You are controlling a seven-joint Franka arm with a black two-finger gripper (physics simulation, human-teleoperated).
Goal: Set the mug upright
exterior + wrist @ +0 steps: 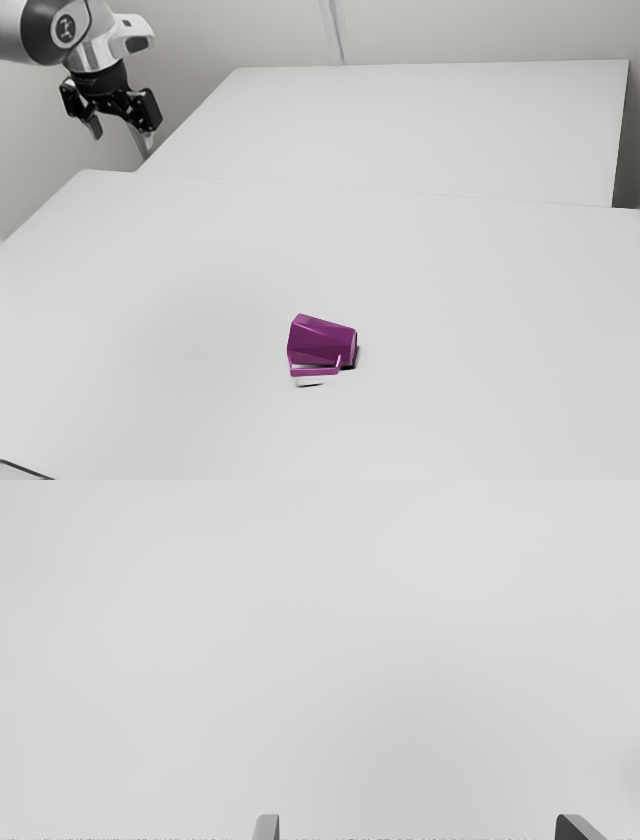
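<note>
High at the exterior view's upper left, my gripper (122, 138) hangs well away from the purple mug (322, 341). The mug lies on its side on the white table (180, 400), its handle toward the exterior view's bottom edge. In the wrist view the two fingertips of my gripper (417, 825) stand wide apart with nothing between them, above a plain pale surface.
Behind the near table, a second white surface (430, 125) stretches toward the wall. A dark thin line (25, 469) crosses the exterior view's lower left corner.
</note>
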